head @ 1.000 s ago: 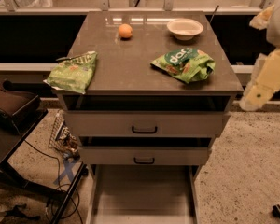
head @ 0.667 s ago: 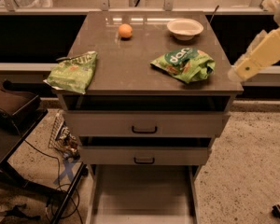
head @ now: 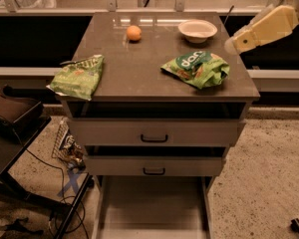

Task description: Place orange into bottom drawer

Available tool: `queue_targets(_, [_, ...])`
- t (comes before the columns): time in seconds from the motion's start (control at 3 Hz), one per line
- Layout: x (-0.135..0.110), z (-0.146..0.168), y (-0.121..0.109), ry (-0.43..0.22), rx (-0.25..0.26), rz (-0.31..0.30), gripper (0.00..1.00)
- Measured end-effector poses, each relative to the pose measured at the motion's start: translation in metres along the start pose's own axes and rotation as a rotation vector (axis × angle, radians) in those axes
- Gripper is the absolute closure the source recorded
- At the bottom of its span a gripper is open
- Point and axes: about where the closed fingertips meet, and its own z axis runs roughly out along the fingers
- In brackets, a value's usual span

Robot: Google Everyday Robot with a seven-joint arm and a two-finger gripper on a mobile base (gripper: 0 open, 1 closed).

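Note:
The orange point(head: 134, 32) sits on the grey cabinet's top point(head: 139, 68), at the back and left of the middle. The bottom drawer point(head: 152, 205) is pulled out at the foot of the cabinet, showing a pale bare floor and side walls. My arm comes in from the upper right as a pale link. Its end, where I take my gripper point(head: 231, 44) to be, hangs just off the top's right edge, beside the white bowl and far right of the orange. It holds nothing that I can see.
A white bowl point(head: 197, 30) stands at the back right of the top. Two green snack bags lie on it, one at the left edge point(head: 77, 76) and one at the right point(head: 197, 67). A dark stool point(head: 12, 113) and cables are on the floor at left.
My arm has swung up from hanging low beside the cabinet's right side and reached leftward towards the top's right edge. The orange, bowl and bags have not moved.

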Motion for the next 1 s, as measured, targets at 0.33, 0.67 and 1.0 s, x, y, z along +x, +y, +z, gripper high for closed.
queue_targets(0.33, [0.000,0.000,0.000,0.000,0.000,0.000,0.00])
queue_targets(0.67, [-0.012,0.027,0.004,-0.059,-0.018,0.014,0.00])
queue_targets(1.0, [-0.041,0.094,0.008,-0.156,-0.071,0.033,0.00])
